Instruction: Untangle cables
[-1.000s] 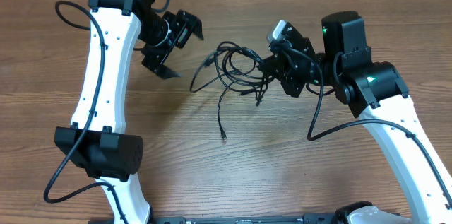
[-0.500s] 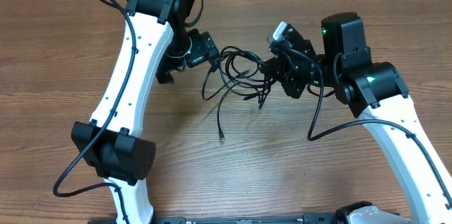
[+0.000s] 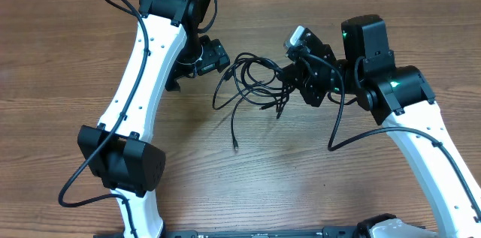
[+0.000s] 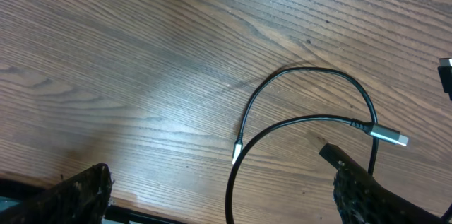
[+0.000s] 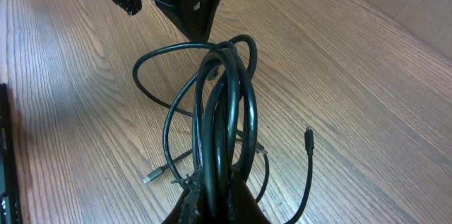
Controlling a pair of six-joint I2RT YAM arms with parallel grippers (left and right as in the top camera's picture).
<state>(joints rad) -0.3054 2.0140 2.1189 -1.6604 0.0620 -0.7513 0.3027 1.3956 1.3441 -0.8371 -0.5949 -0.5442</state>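
the cables (image 3: 252, 80) are showing as several thin black cords gathered into a loose bundle of overlapping loops, hanging above the wooden table (image 3: 60, 58) in the upper middle of the overhead frame, between the two tools. the right tool (image 3: 291, 73) is reaching in from the right of the frame with its fingers pressed together on a handful of strands. in the right wrist view those strands are rising from the bottom centre as a tight sheaf and arching over near the top. a wider single loop is bulging out to the left of the sheaf. loose ends are trailing away from the bundle: one long cord is running down toward the middle of the overhead frame and ending in a small plug (image 3: 237, 146), and a silver-tipped plug (image 4: 392, 138) is hanging above the wood at the right of the left wrist view, at the end of an arching cord. the left tool (image 3: 218, 56) is hovering at the left edge of the loops, its fingers standing wide apart and gripping nothing, with the arching cord hanging in the air below them.
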